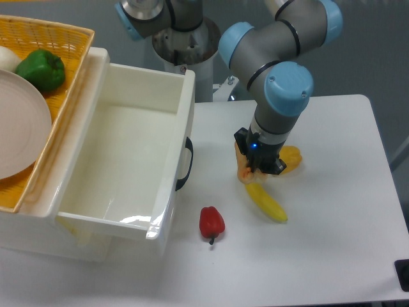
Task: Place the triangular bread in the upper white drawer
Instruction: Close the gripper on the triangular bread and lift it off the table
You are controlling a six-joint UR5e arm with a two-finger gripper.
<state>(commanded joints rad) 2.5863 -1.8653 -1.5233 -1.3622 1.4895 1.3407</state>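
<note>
The triangular bread [243,167] shows as a golden-orange piece standing on edge just under the gripper's left side, right of the drawer. My gripper [258,165] points straight down over the table and is shut on the bread; its fingers are mostly hidden by the wrist. The upper white drawer [167,192] is pulled open at the left, its deep inside empty, with its dark handle [186,164] facing the gripper.
A yellow banana [267,202] lies just below the gripper and a yellow bell pepper [291,157] just right of it. A red pepper [211,222] sits near the drawer's front corner. A yellow wicker basket [71,96] holds a plate and a green pepper [41,69].
</note>
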